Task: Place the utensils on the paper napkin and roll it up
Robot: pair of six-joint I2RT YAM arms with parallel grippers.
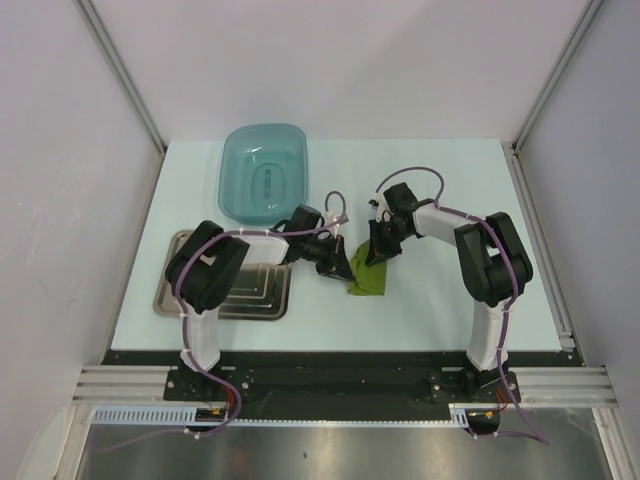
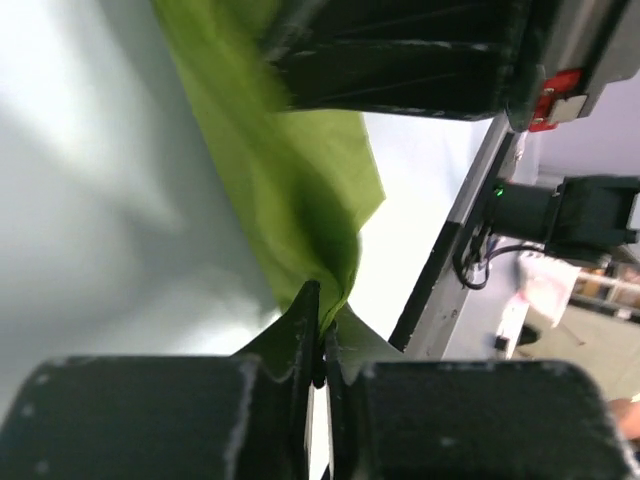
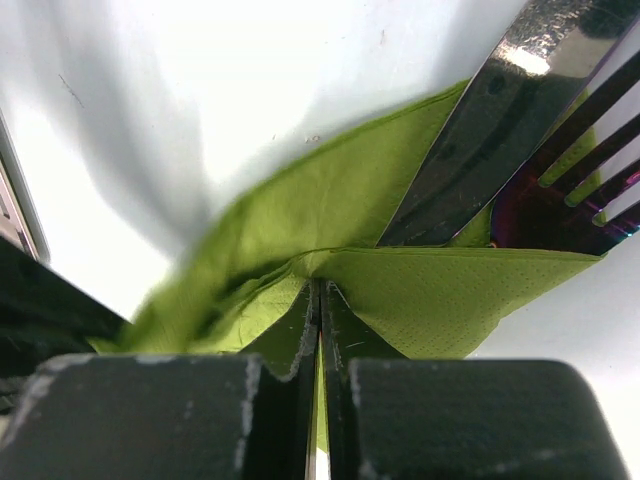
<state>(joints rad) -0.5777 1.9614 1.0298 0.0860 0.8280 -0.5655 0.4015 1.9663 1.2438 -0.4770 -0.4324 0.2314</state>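
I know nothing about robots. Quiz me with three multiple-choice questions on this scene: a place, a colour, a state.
1. Where does the teal basin sit? A near right; B far left; C dead centre.
2. What colour is the paper napkin? A white; B red; C green.
3. How is the right tool? A shut on the napkin; B wide open; C holding a cup.
Answers: 1 B, it lies at the far side, left. 2 C, olive green in every view. 3 A, it pinches a napkin fold.
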